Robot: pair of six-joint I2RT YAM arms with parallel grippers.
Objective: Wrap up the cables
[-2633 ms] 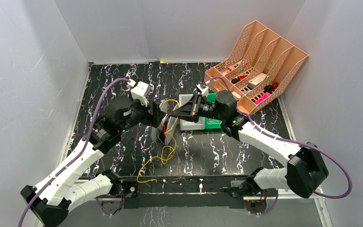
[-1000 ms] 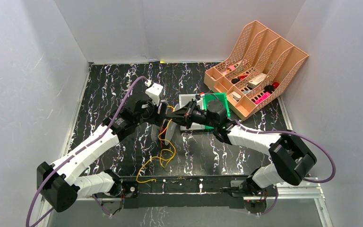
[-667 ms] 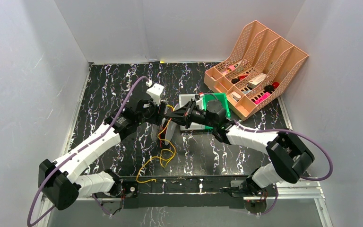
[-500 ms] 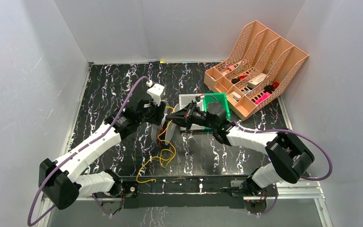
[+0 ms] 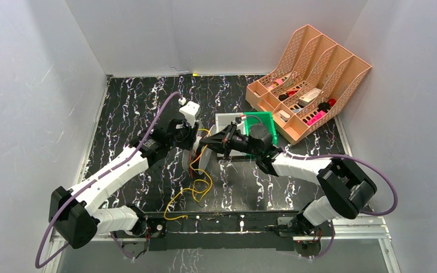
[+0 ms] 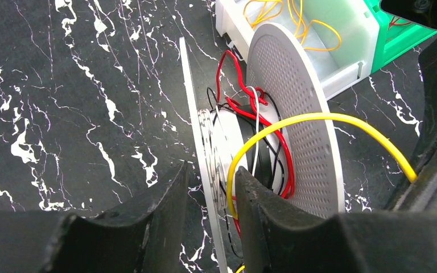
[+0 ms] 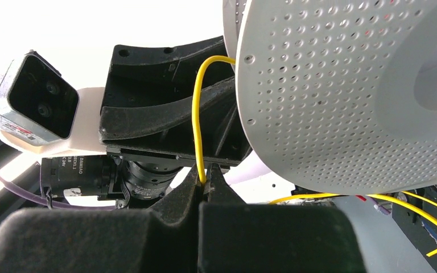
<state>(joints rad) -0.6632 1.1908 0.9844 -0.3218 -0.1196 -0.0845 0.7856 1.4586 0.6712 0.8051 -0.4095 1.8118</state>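
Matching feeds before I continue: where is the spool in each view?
Top: spool mid-picture, on edge.
Left wrist: spool centre-right, wires wound in it.
Right wrist: spool fills the upper right.
Shared landmark: the yellow cable running off it.

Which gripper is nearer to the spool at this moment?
Left. The left gripper straddles one flange of the spool, a finger on each side. The right gripper sits just outside the other flange, shut on the cable.

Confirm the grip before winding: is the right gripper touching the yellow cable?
Touching. The right wrist view shows the right gripper shut on the yellow cable beside the white spool.
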